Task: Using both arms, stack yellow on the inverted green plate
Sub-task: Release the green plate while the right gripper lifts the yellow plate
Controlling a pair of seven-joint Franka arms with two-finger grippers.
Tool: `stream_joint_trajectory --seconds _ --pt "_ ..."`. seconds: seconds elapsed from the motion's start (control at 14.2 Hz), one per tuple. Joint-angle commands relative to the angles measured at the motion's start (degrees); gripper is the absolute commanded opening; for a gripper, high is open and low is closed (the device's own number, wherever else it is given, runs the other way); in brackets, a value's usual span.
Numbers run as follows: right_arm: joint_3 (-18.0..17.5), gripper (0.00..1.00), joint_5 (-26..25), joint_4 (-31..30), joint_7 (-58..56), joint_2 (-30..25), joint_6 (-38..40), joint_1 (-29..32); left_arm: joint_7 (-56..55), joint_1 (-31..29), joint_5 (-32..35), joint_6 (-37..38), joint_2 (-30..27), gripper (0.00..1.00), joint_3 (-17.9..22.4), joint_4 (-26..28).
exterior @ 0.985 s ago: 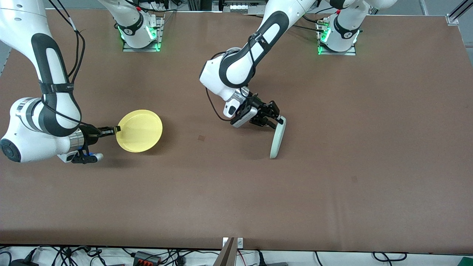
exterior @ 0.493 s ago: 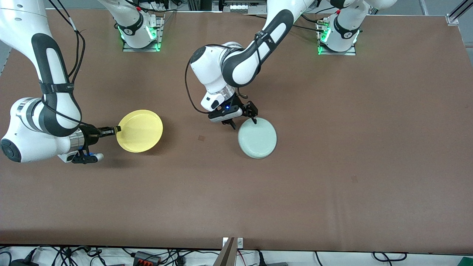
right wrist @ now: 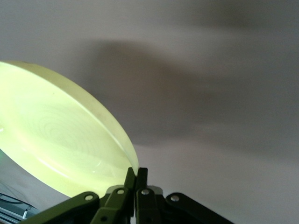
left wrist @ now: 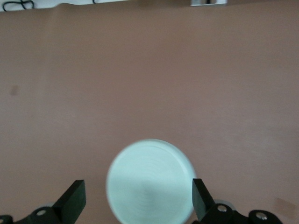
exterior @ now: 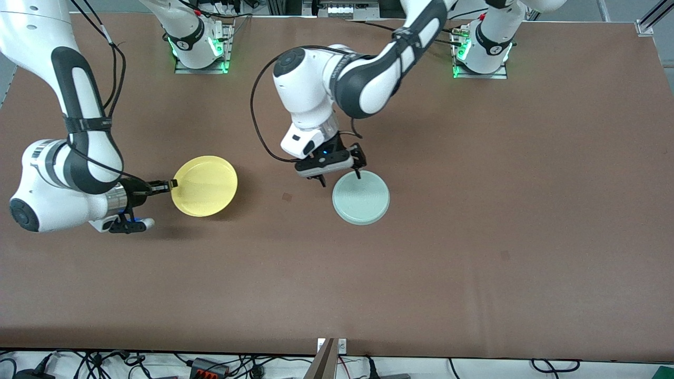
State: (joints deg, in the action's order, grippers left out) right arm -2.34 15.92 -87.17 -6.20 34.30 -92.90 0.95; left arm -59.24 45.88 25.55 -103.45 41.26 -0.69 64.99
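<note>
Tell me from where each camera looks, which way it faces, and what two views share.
Front view: high across the table, facing the bases; both arms show, left gripper open above the green plate, right gripper shut on the yellow plate.
Left wrist view: looks down between open fingers at the green plate.
Right wrist view: looks along shut fingers at the yellow plate.
Shared: each plate shows in two views.

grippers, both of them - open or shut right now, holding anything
Left gripper: open over the green plate, holding nothing.
Right gripper: shut on the yellow plate rim.
</note>
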Motion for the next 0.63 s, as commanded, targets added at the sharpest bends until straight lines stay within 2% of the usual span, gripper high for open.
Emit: stream_joint_trajectory --seconds 0.0,0.14,0.35,0.49,0.56 --pt "0.14 0.00 2.44 1.82 8.54 0.42 -1.83 -6.72 12.00 -6.75 -2.43 5.17 -5.30 1.00 -0.54 2.68" --pt "0.14 0.00 2.80 3.75 16.62 1.73 -4.55 -11.47 20.79 -12.28 -6.28 7.45 -7.24 1.00 -0.54 2.86" --pt "0.14 0.00 10.52 9.54 30.77 6.03 -8.16 -18.59 32.12 -20.45 -10.76 9.14 -9.35 1.00 -0.54 2.86" --pt "-0.03 0.00 11.76 11.76 34.93 8.23 -8.96 -20.54 39.61 -25.90 -14.72 10.89 -10.23 1.00 -0.54 2.77" --pt "-0.21 0.00 14.81 11.85 35.38 8.68 -10.18 -21.51 42.16 -28.37 -15.87 11.16 -10.67 1.00 -0.54 2.86"
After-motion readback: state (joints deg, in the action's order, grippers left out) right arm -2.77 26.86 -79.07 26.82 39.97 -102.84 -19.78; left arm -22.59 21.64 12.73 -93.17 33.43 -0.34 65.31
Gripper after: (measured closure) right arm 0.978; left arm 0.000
